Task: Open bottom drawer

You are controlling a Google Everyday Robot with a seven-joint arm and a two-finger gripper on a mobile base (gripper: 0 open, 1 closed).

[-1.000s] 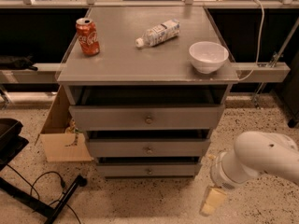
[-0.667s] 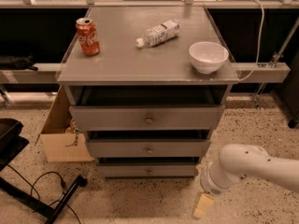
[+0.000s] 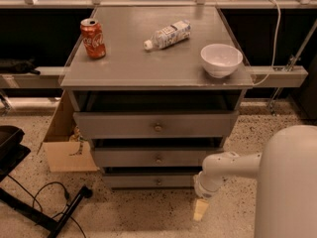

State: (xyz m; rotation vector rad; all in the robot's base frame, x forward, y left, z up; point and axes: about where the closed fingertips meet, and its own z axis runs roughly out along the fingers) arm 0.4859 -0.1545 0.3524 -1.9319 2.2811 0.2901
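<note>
The bottom drawer (image 3: 148, 181) is the lowest and narrowest gray front of the three, with a small brass knob (image 3: 158, 182) at its middle; it looks shut or nearly so. My gripper (image 3: 200, 209) hangs low over the floor, just below the drawer's right end, on a white arm coming in from the right. It touches nothing that I can see.
Above are the middle drawer (image 3: 156, 157) and the top drawer (image 3: 156, 125). On the cabinet top stand a red soda can (image 3: 93, 38), a lying plastic bottle (image 3: 167, 34) and a white bowl (image 3: 221, 59). A cardboard box (image 3: 64, 140) and black stand legs (image 3: 54, 212) are at the left.
My arm has swung left and closer to the cabinet, bringing the gripper from right of the cabinet to near the bottom drawer's right end.
</note>
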